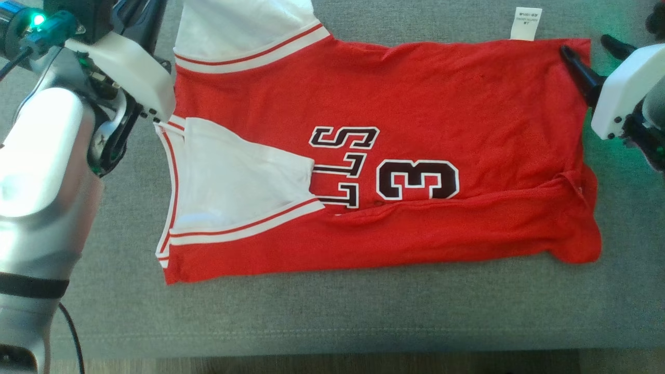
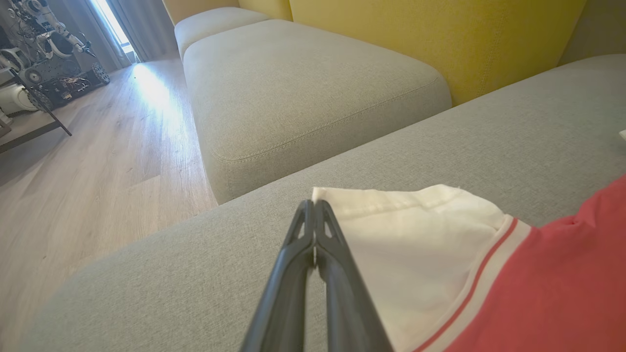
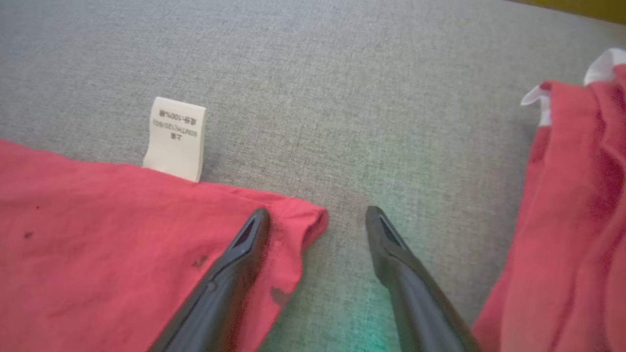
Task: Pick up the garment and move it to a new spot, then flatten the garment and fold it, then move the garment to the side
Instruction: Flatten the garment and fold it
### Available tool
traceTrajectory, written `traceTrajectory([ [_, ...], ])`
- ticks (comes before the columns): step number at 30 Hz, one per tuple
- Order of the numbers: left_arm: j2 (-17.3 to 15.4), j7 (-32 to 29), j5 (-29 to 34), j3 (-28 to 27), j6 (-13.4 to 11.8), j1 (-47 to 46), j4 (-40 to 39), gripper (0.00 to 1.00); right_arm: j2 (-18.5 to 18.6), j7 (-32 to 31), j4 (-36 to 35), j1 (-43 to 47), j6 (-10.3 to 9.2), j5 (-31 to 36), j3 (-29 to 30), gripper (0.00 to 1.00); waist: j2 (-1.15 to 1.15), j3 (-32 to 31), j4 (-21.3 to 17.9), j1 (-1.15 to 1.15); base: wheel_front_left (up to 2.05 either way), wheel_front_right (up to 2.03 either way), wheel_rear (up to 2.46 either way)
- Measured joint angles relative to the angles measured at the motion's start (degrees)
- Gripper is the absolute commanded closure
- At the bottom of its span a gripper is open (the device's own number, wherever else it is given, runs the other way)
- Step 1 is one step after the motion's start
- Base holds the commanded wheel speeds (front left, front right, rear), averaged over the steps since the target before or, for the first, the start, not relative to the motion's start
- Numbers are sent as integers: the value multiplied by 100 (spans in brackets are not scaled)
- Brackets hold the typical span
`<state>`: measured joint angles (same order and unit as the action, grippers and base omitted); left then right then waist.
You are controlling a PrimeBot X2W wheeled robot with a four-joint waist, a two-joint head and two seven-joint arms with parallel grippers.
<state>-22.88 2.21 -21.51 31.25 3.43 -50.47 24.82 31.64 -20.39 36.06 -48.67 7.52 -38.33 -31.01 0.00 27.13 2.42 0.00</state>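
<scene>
The garment (image 1: 415,104) is a red jersey with white sleeves, black lettering and a "3". It lies spread sideways on the grey couch seat (image 1: 363,311), its near long edge folded over. My left gripper (image 2: 313,205) is shut, with its tips at the corner of the white sleeve (image 2: 415,244) and no cloth visible between the fingers. My right gripper (image 3: 317,214) is open at the garment's far right corner. One of its fingers (image 3: 244,244) rests over the red hem (image 3: 98,244) and the other stands over bare couch. A white care label (image 3: 176,139) sticks out from the hem.
A second grey seat cushion (image 2: 303,88) and a yellow backrest (image 2: 440,39) lie beyond the left gripper. A wooden floor (image 2: 98,171) with robot equipment (image 2: 44,63) is at the far left. The couch's front edge (image 1: 332,350) runs along the bottom of the head view.
</scene>
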Motion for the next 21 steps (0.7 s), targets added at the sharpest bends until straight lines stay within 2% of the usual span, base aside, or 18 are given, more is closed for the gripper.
traceTrajectory([
  [1, -12, -11, 0, 1, -1, 2, -16, 100, 1, 8, 23, -13, 0, -30, -34, 0, 0, -2, 3, 0, 0, 0, 0],
  [2, -21, -11, 0, 2, -14, 2, -24, 100, 0, 5, 40, -18, 0, -109, -70, 27, 0, -3, 7, 0, 0, 0, 0],
  [3, -29, -11, -1, 2, -26, 4, -24, 100, 1, -14, 33, -18, 0, -255, -132, 100, 0, -6, 9, 0, 0, 0, 0],
  [4, -34, -11, -2, 3, -48, 13, -25, 100, 27, -66, -32, -31, 0, -516, -268, 100, 0, -9, 11, 0, 0, 0, 0],
  [8, -37, -19, -44, 3, -93, 103, -24, 100, 179, 26, -57, -145, 0, -578, -601, 100, 0, -14, 25, 0, 0, 0, 0],
  [13, -43, 43, -86, -30, -170, 121, 60, 100, 278, 689, 248, -339, 0, -171, -767, 100, 0, -27, 37, 0, 0, 0, 0],
  [21, -26, 320, -90, -170, -447, 81, 308, 100, 267, 1688, 797, -900, 0, 605, -1006, 100, 0, 17, 73, 0, 0, 0, 0],
])
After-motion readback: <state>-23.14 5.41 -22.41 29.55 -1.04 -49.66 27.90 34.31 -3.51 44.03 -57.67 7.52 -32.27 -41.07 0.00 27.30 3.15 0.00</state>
